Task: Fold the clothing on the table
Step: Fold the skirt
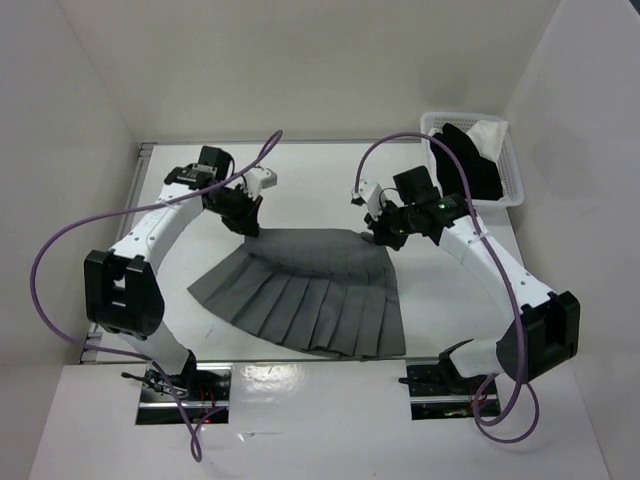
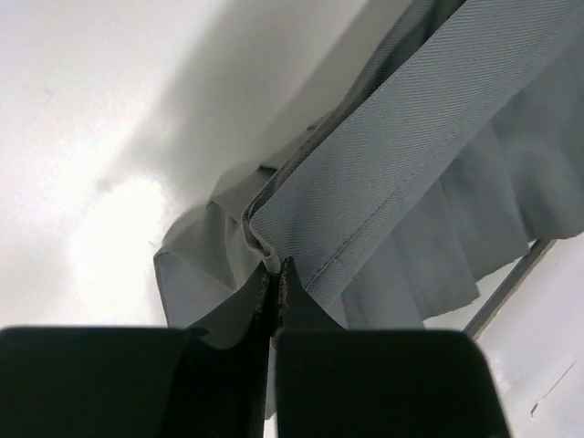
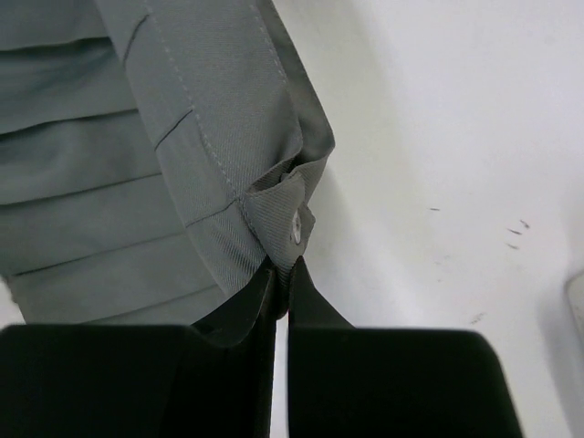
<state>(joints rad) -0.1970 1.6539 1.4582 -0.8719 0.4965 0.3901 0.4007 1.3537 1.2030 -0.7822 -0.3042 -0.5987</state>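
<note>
The clothing [image 1: 310, 290], a grey pleated skirt, lies fanned out on the white table [image 1: 320, 185], hem toward the near edge. My left gripper [image 1: 247, 226] is shut on the left end of its waistband [image 2: 365, 182], lifted a little off the table. My right gripper [image 1: 380, 236] is shut on the right end of the waistband, on a tab with a small button [image 3: 296, 230]. In the left wrist view the gripper [image 2: 276, 266] pinches the fabric edge. The right gripper [image 3: 283, 265] pinches the tab just below the button.
A white mesh basket [image 1: 515, 185] at the back right holds a black garment [image 1: 470, 160] and a small white cloth [image 1: 490, 132]. White walls close in on the left, back and right. A thin metal rail [image 2: 511, 287] runs along the table's edge.
</note>
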